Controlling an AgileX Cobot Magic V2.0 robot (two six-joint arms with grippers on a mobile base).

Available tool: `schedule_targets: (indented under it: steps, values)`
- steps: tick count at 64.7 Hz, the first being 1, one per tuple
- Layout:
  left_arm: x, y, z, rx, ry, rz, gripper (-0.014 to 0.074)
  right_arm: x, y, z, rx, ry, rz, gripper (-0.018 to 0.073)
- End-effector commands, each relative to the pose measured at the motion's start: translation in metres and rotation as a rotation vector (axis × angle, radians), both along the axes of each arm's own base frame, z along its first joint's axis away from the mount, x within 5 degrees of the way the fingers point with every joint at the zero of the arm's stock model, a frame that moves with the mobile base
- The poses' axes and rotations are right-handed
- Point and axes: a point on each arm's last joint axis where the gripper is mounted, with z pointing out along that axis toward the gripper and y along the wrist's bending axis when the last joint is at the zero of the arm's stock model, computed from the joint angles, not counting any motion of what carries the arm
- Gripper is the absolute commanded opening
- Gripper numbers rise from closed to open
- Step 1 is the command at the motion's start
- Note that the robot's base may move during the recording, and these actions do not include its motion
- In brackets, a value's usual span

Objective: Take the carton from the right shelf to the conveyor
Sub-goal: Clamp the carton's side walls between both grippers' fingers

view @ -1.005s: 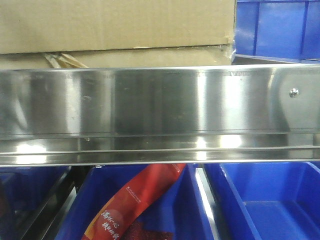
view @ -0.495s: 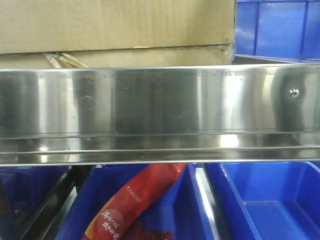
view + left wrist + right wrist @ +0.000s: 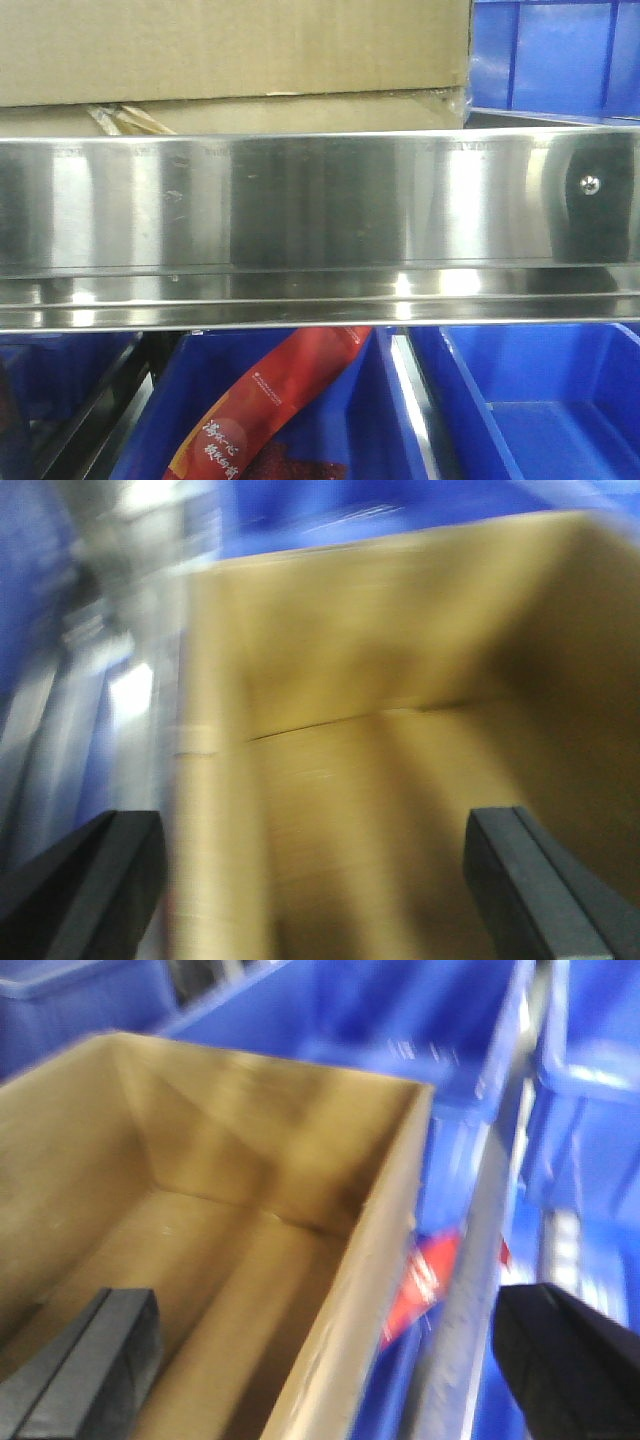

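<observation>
Carton of brown cardboard (image 3: 380, 660) lies ahead, open-topped; left gripper (image 3: 315, 890) and right gripper (image 3: 330, 1370), both spread, straddle its opposite walls.

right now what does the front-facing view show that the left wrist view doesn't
Front-facing only: the right shelf with its mirror-like lip and screw, and a red packet in a blue bin below. Left wrist only: the inside of the open carton, and the left gripper, open, fingers either side of one carton wall. Both: the brown carton and blue bins.
</observation>
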Motion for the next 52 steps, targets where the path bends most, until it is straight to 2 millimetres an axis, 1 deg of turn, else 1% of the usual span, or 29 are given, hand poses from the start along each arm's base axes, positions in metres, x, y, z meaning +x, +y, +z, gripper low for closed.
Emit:
schedule_targets:
  steps: [1, 2, 3, 7, 16, 24, 29, 35, 40, 46, 52]
  values:
    - [0.007, 0.003, 0.004, -0.005, 0.037, 0.059, 0.0503, 0.015, 0.003, 0.000, -0.056, 0.074, -0.024, 0.0558]
    - [0.008, 0.004, 0.006, -0.007, 0.036, 0.064, 0.0503, 0.016, 0.003, 0.002, -0.062, 0.082, -0.025, 0.0558]
    - [0.010, 0.004, 0.006, -0.006, 0.041, 0.069, 0.0503, 0.020, 0.006, 0.000, -0.071, 0.097, -0.025, 0.0558]
    - [0.017, 0.008, 0.005, -0.008, 0.063, 0.096, 0.0503, 0.031, 0.010, 0.004, -0.073, 0.085, -0.031, 0.0558]
    - [0.033, 0.017, -0.006, -0.049, 0.113, 0.123, 0.0503, 0.056, 0.019, -0.002, -0.073, 0.074, -0.065, 0.0558]
    - [0.054, 0.029, -0.023, -0.079, 0.174, 0.156, 0.0503, 0.075, 0.024, -0.018, -0.085, 0.114, -0.098, 0.0558]
    - [0.065, 0.033, -0.034, -0.054, 0.204, 0.162, 0.0503, 0.086, 0.024, -0.030, -0.098, 0.142, -0.110, 0.0558]
    - [0.076, 0.031, -0.045, -0.041, 0.231, 0.158, 0.0503, 0.099, 0.027, -0.044, -0.101, 0.180, -0.127, 0.0558]
    - [0.084, 0.029, -0.053, -0.043, 0.256, 0.155, 0.0503, 0.105, 0.030, -0.053, -0.111, 0.200, -0.126, 0.0558]
    - [0.090, 0.027, -0.060, -0.048, 0.274, 0.150, 0.0503, 0.115, 0.034, -0.066, -0.126, 0.228, -0.126, 0.0558]
    - [0.095, 0.026, -0.065, -0.045, 0.285, 0.150, 0.0503, 0.121, 0.037, -0.075, -0.134, 0.247, -0.124, 0.0558]
